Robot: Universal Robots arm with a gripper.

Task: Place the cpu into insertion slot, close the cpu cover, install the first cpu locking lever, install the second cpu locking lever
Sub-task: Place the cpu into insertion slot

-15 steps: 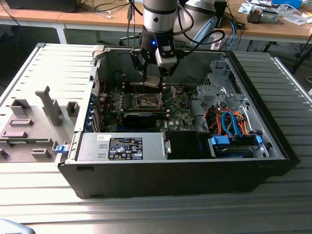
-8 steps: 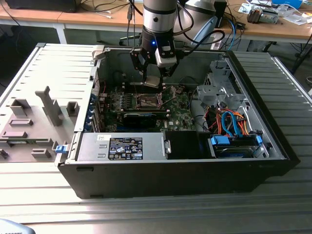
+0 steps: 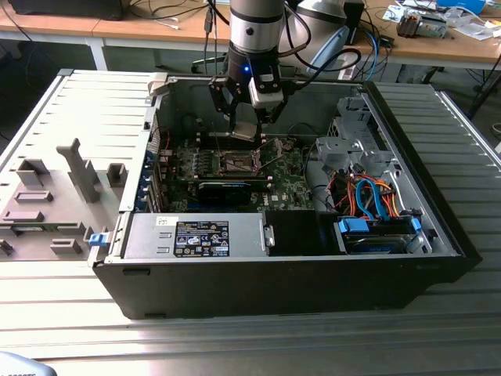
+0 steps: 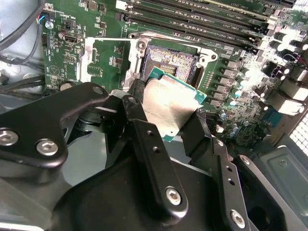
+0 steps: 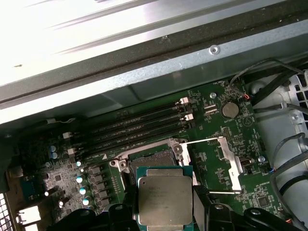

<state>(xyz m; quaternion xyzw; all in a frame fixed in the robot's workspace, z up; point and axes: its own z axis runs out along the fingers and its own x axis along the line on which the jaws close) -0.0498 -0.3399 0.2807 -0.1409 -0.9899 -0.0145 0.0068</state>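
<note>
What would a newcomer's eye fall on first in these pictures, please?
First, the cpu, its silvery top showing, gripped between the black fingers of the gripper just above the insertion slot, which lies open and empty. Beside the slot, the cpu cover is swung open over the green motherboard. In the exterior view, the arm reaches down into the open computer case.
</note>
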